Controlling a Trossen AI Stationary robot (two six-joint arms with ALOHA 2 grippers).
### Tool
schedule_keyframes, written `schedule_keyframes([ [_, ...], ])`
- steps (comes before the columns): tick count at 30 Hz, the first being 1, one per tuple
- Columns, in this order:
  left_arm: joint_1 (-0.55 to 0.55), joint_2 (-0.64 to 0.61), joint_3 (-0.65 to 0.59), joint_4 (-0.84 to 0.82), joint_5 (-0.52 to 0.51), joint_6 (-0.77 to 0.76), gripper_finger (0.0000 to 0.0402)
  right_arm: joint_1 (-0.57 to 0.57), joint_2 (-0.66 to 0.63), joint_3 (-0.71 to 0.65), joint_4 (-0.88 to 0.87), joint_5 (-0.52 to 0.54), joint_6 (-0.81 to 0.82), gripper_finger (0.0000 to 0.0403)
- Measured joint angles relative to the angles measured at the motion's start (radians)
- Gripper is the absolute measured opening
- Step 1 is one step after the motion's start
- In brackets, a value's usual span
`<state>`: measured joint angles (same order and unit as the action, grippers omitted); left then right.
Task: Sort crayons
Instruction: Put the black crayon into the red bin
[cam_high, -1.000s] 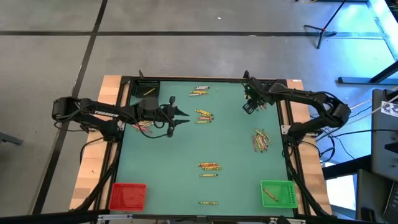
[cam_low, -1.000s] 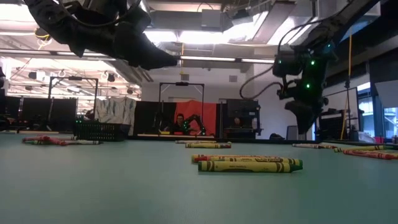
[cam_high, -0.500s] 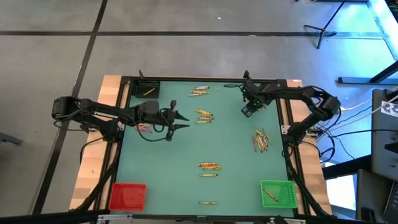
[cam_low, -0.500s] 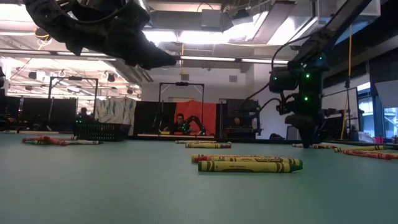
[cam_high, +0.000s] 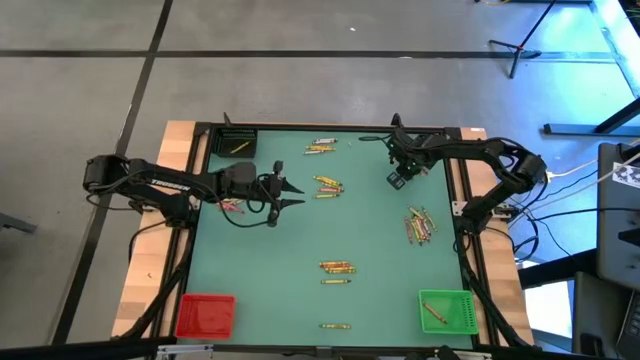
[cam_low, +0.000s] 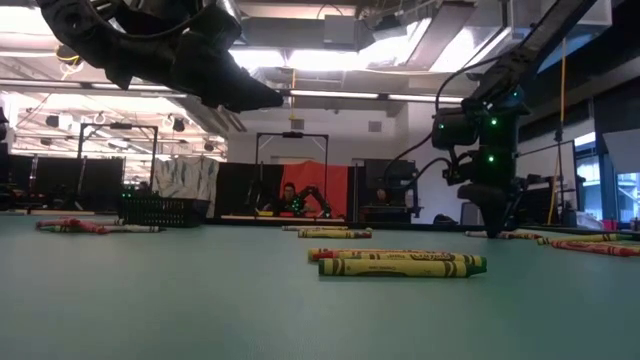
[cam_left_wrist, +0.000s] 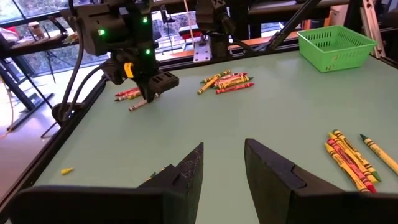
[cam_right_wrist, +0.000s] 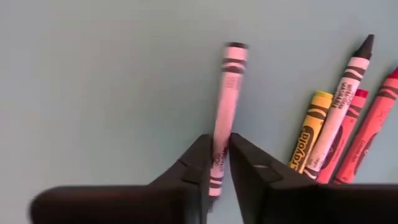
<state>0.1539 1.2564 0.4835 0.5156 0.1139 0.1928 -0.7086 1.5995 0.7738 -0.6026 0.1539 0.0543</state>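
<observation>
My right gripper (cam_high: 398, 180) is down at the table near its far right corner, shut on a pale pink crayon (cam_right_wrist: 225, 99). Yellow, white and red crayons (cam_right_wrist: 339, 130) lie on the table right beside it. My left gripper (cam_high: 297, 190) is open and empty above the table's far left half, its fingers (cam_left_wrist: 189, 171) pointing toward the right edge. More crayons lie in small groups at the centre (cam_high: 328, 186), the far edge (cam_high: 322, 147), the right (cam_high: 420, 225), the near middle (cam_high: 338, 267) and the left (cam_high: 232, 205). My right gripper pinches the pale pink crayon between its two fingers, by the crayon's long sides near one end (cam_right_wrist: 219, 148). The fingers come from above, pointing down. The crayon lies level along the table (cam_left_wrist: 138, 106); whether it still rests on the table I cannot tell.
A black bin (cam_high: 237, 145) with a yellow crayon stands at the far left corner. A red bin (cam_high: 205, 315) is at the near left and a green bin (cam_high: 446, 310) holding a crayon at the near right. Bare green mat lies between the crayon groups.
My right gripper has come down to the table and shifted a little toward the near edge. It now stands at the crayons by the far right corner.
</observation>
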Motion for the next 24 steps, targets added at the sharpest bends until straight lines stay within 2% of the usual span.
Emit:
schedule_keyframes([
  [4,0.000,0.000,0.000,0.000,0.000,0.000,0.0102,0.001,-0.001,0.000,0.000,0.009,-0.038,0.0011],
  [11,0.000,0.000,0.000,0.029,-0.001,0.000,0.0102,0.067,-0.077,-0.008,0.010,0.069,-0.086,0.0014],
  [18,0.000,0.000,0.000,0.062,-0.019,-0.062,0.0118,0.254,-0.217,-0.005,0.081,0.059,-0.063,0.0010],
  [24,-0.017,0.000,0.000,0.051,-0.053,-0.131,0.0164,0.444,-0.230,-0.004,0.321,0.052,-0.087,0.0005],
])
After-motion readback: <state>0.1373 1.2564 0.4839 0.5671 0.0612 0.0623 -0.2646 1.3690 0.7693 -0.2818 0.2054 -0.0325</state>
